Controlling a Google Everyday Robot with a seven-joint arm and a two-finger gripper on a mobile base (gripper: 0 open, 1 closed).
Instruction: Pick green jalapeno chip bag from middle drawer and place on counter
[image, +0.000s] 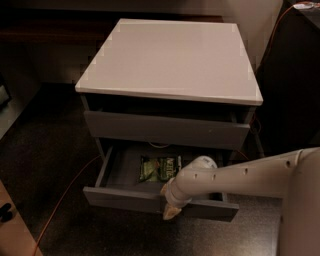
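Observation:
The green jalapeno chip bag (159, 168) lies flat inside the middle drawer (122, 197), which is pulled open below the top drawer. The counter (170, 55) is the pale top slab of the cabinet, and it is bare. My gripper (170, 209) hangs at the end of the white arm that comes in from the right. It sits at the drawer's front panel, just in front of and slightly right of the bag, and holds nothing that I can see. The lowest drawer is hidden under the open one.
An orange cable (60, 202) runs across the dark floor to the left of the cabinet. A dark wall or cabinet (292, 85) stands close on the right side. My white arm (260, 175) covers the drawer's right front part.

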